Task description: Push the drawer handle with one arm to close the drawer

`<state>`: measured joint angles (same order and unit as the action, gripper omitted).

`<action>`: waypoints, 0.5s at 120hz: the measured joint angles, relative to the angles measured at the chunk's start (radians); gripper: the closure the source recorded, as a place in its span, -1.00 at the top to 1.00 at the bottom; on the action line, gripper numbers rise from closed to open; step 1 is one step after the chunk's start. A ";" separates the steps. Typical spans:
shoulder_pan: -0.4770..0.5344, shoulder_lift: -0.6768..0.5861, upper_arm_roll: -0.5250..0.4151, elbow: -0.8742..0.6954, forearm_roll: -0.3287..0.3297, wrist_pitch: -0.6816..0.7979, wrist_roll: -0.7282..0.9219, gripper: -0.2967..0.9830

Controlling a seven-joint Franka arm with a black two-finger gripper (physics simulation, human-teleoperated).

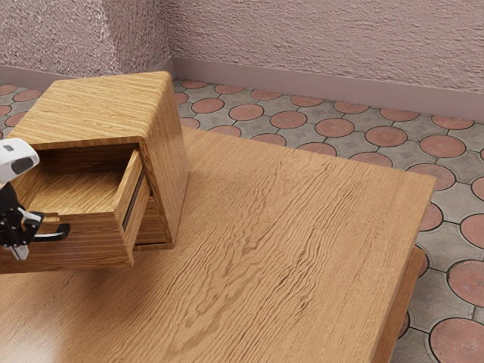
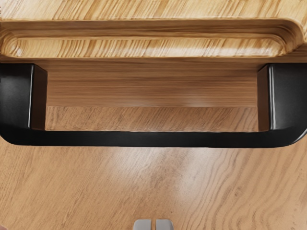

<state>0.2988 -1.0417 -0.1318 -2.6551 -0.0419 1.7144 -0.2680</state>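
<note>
The drawer (image 1: pixel 91 240) is seen pulled out toward the near side of its wooden box (image 1: pixel 170 170), which is set on the table (image 1: pixel 265 227), toward the exterior view's left. The black handle (image 2: pixel 153 139) is fixed to the drawer's near face. The gripper (image 1: pixel 20 251) is held by the handle with its two tips pressed together (like a beak that has been shut), and nothing is seen pinched in them. In the wrist view the tips are found just outside the long bar, close to its middle, with a bit of table seen between.

For a good push, the tips should be kept low enough to meet the bar, not slid over the top of it. The middle of the bar is best pressed (if one end is pushed, the drawer may twist and get stuck). The push should be made slow and straight, toward the far side, into the box. Nothing has to be grabbed. The press should be kept up until the drawer's face is brought flat to the box.
</note>
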 joint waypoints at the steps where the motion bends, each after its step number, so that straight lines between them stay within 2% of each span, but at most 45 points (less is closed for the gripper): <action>1: 0.000 0.002 0.001 0.000 0.001 0.001 0.001 -0.69; 60: 0.003 0.054 0.030 0.010 0.024 0.046 0.060 -0.69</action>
<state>0.3014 -0.9881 -0.1020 -2.6456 -0.0178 1.7607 -0.2083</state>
